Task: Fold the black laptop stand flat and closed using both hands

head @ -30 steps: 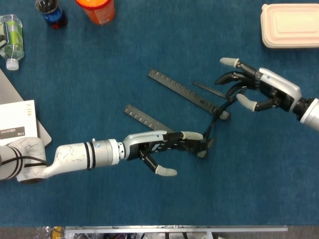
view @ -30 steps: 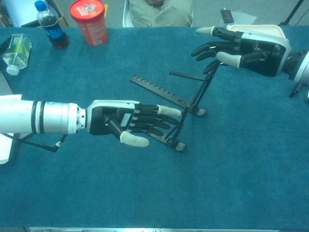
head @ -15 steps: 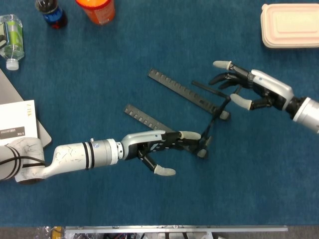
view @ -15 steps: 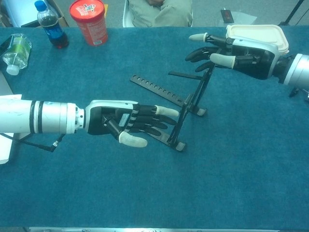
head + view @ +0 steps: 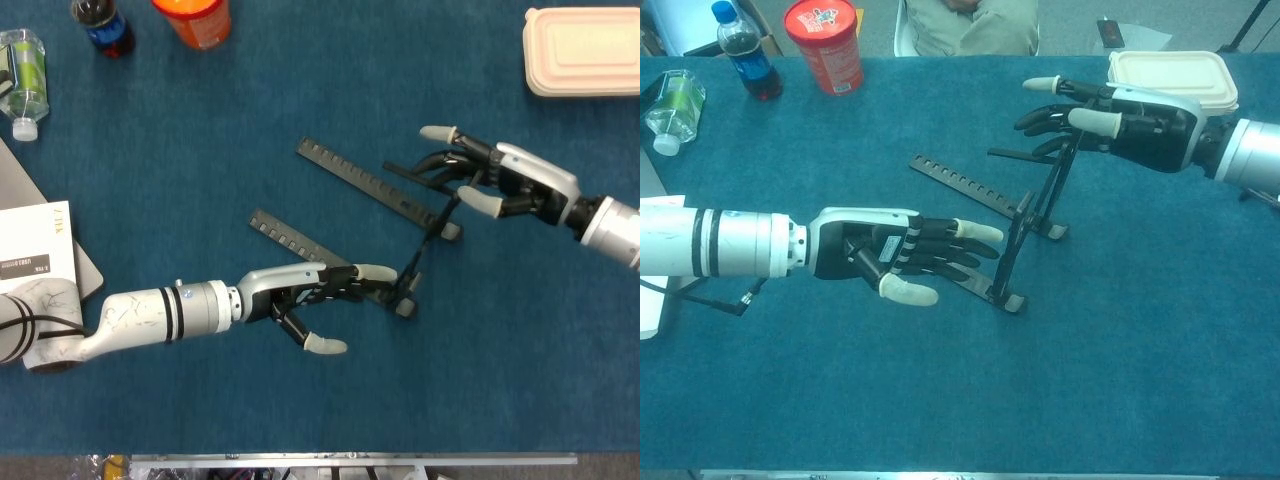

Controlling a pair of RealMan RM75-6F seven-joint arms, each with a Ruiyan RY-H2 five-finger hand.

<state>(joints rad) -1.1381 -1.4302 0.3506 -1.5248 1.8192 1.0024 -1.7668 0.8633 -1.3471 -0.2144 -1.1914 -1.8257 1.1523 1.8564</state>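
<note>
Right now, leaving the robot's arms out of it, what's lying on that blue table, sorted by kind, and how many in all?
Bottles: 2 (cola bottle, clear bottle)
Red canister: 1
Black laptop stand: 1
Lidded food container: 1
White booklet: 1
Grey laptop, partly under the booklet: 1
Total: 7

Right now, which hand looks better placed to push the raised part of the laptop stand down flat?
Probably the right hand: it sits at the top of the black laptop stand's upright bars. The left hand is held well above the near notched rail, better suited to steadying the base.
</note>
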